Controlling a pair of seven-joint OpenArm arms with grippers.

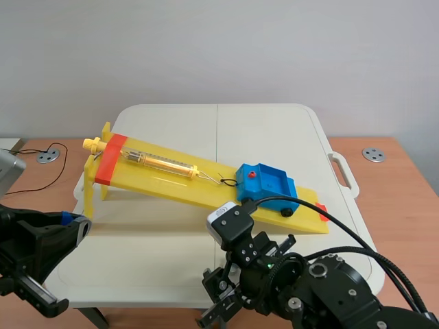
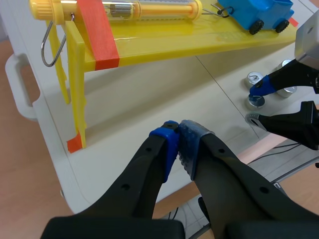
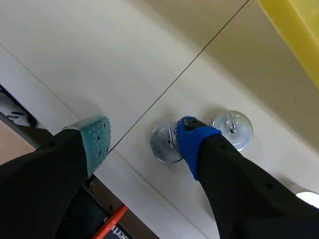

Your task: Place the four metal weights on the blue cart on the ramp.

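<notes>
Right claw (image 3: 143,140), spread at the scene's lower middle, straddles a round silver metal weight (image 3: 164,144), off-centre in the gap; left claw (image 2: 178,137) pressed together.

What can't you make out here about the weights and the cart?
Scene view: the right arm hides the metal weights.
Right wrist view: a finger of the right gripper covers most of a likely third weight; no fourth shows.
Left wrist view: the edge cuts off the blue cart.

The right pincer (image 3: 143,135) gapes over the white desk (image 3: 99,59), blue pad (image 3: 192,142) touching one metal weight (image 3: 160,145); a second weight (image 3: 234,130) just beside
</notes>
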